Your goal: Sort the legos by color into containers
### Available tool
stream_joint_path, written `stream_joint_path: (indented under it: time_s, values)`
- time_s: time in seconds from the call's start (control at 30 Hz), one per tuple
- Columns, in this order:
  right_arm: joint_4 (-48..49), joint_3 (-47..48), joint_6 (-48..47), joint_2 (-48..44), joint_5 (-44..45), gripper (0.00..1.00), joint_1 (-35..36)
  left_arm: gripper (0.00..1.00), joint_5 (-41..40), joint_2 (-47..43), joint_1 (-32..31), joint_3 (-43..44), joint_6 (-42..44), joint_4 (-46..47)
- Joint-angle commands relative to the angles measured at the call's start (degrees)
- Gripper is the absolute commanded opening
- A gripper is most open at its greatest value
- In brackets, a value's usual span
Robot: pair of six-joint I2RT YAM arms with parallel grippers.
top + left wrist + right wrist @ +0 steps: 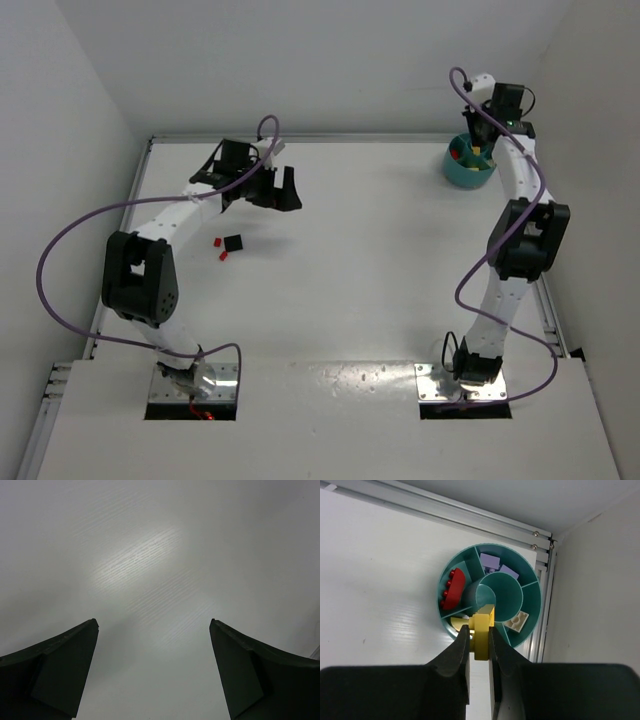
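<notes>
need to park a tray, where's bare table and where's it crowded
Bare: the middle of the table, between the red and black legos and the teal bowl. Crowded: the far right corner, where the right gripper holds a yellow lego over the bowl.

Inspection finding: no text, label, brand mark, number or sign is legible in any of the three views.
</notes>
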Motion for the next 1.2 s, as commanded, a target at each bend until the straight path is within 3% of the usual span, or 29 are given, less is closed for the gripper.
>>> stream_joint_path:
  time_s: [0.0,0.2,0.5,0.6,1.17]
  values:
    - [-1.2,3.5,-2.3,0.7,-3.0,0.04,-1.1,1.00,1.5,0.1,0.4,2.4,0.7,0.6]
    - [-3.7,5.5,-2.8,1.9,-4.2,0.04,-1.1,1.00,1.5,0.1,0.4,2.4,0.7,0.6]
    - [-5.6,0.6,-4.9,-2.3,-9.5,0.04,-1.6,1.00,2.1,0.6,0.4,1.9,0.7,0.6]
    - [-9.8,4.4,-5.7,-0.1,-11.2,0.04,-1.6,1.00,3.2,1.1,0.4,2.4,0.7,0.6]
    - [-11.6,8.2,-11.2,2.8,-9.5,0.05,-2.1,1.00,3.7,1.6,0.4,2.4,0.7,0.6]
